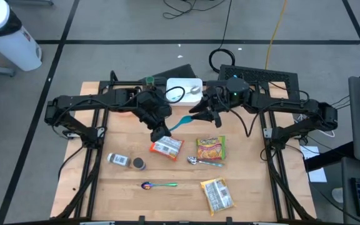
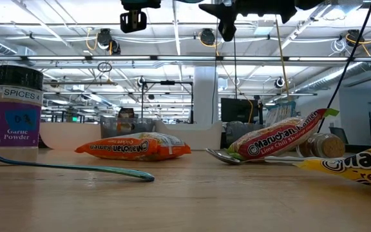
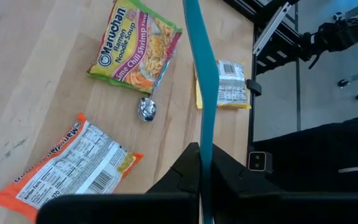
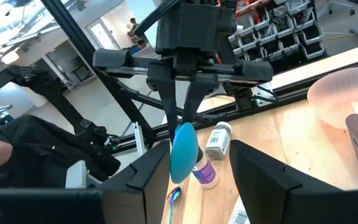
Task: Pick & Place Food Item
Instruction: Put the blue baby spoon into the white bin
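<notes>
Left claw pinches a teal spoon by its handle above the bench; right claw, spread, brackets the spoon's bowl without contact.

Low view: both arms cut off by the top edge, so only their undersides show; the yellow ramen packet runs off the right edge, and the teal spoon on the counter leaves the frame at left. Left wrist view: the teal spatula runs out of frame at top and its lower end vanishes between the left fingers. Right wrist view: the pink bowl is cropped at right, and the jar label is too small to read.
</notes>
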`<act>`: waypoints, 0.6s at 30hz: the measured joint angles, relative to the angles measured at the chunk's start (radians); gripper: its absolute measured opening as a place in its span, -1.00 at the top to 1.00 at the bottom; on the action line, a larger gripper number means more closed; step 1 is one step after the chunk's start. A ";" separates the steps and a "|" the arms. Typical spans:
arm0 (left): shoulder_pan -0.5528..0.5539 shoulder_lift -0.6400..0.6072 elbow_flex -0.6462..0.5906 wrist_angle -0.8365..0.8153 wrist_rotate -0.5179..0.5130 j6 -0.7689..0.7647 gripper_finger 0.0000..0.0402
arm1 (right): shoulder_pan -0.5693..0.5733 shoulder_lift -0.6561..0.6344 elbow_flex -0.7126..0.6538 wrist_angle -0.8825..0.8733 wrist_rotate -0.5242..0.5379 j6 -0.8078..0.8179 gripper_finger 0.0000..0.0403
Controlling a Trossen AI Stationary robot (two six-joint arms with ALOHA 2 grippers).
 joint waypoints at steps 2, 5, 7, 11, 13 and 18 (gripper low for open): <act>0.001 0.000 0.000 0.000 -0.004 0.000 0.95 | 0.000 0.000 0.000 0.000 0.000 0.000 0.28; 0.001 0.000 0.000 0.002 -0.019 0.000 0.95 | 0.000 0.000 0.000 0.000 0.000 -0.001 0.33; 0.001 0.000 0.000 0.004 -0.019 0.000 0.95 | 0.000 0.000 0.000 0.000 0.000 0.000 0.36; 0.001 0.000 0.000 0.006 -0.020 0.000 0.95 | 0.000 0.000 0.000 -0.001 0.000 -0.001 0.43; 0.001 0.000 0.000 0.006 -0.025 0.003 0.95 | 0.000 0.000 0.000 -0.001 0.000 -0.002 0.48; 0.001 0.000 0.000 0.006 -0.029 0.001 0.95 | 0.000 0.000 0.000 -0.001 -0.001 -0.005 0.65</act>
